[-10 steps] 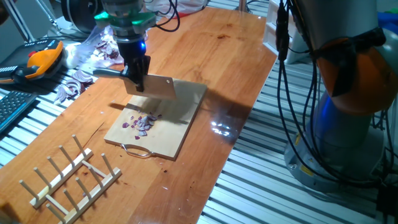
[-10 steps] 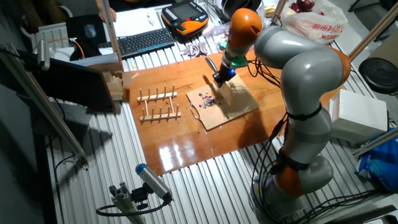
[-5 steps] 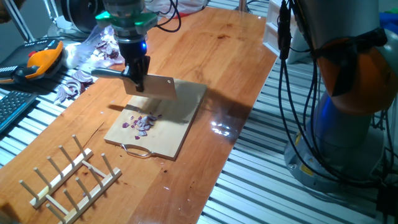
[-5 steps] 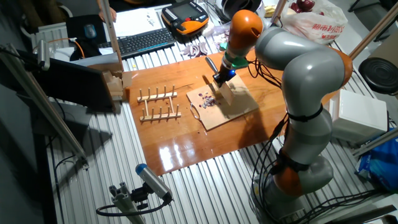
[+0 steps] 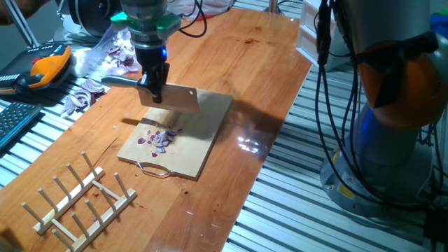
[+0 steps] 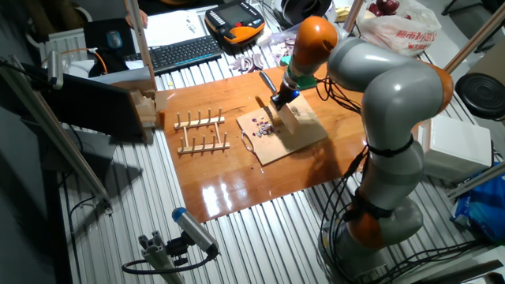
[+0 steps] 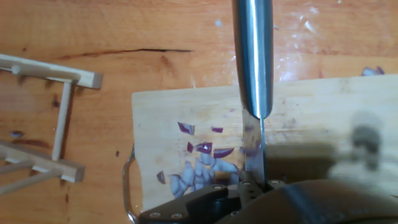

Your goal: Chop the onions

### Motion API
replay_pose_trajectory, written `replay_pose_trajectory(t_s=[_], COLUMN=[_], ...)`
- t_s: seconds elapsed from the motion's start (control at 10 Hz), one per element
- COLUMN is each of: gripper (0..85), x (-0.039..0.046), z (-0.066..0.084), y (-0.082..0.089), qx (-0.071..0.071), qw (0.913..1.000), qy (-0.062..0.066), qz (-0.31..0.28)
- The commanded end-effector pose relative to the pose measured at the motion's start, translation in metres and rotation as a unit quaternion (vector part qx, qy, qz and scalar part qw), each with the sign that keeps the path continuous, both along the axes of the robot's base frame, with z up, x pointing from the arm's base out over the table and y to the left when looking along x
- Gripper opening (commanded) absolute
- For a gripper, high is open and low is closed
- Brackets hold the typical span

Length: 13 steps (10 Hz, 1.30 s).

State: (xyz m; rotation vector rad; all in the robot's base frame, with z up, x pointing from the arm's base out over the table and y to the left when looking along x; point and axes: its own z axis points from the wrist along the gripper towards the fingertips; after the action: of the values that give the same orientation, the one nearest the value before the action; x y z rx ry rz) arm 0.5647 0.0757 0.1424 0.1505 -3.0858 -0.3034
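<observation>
Knife raised over diced onions, chopping in progress.
Rack (image 5: 77, 199) at left; onions (image 5: 162, 137) heaped on the board (image 5: 203, 133), left and slightly toward the handle end from my blade. My claw (image 5: 153, 89) is clamped shut on the knife (image 5: 175, 99), whose blade hangs above the board, lengthwise beside the heap.

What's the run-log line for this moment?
pincer: shut on cleaver | blade: raised above cutting board | onions: diced, on board
</observation>
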Motion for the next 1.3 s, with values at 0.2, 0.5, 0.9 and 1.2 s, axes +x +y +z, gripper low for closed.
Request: replay_pose_trajectory(t_s=[0.2, 0.5, 0.9, 1.2], gripper=[0.0, 0.0, 0.0, 0.0], x=[0.0068, 0.0172, 0.018, 0.0093], z=[0.013, 0.038, 0.067, 0.062], y=[0.03, 0.106, 0.175, 0.207], qx=[-0.008, -0.011, -0.041, -0.044], qw=[0.9994, 0.9982, 0.9941, 0.992], qy=[0.025, 0.011, 0.015, 0.011], qz=[-0.024, -0.057, -0.099, -0.118])
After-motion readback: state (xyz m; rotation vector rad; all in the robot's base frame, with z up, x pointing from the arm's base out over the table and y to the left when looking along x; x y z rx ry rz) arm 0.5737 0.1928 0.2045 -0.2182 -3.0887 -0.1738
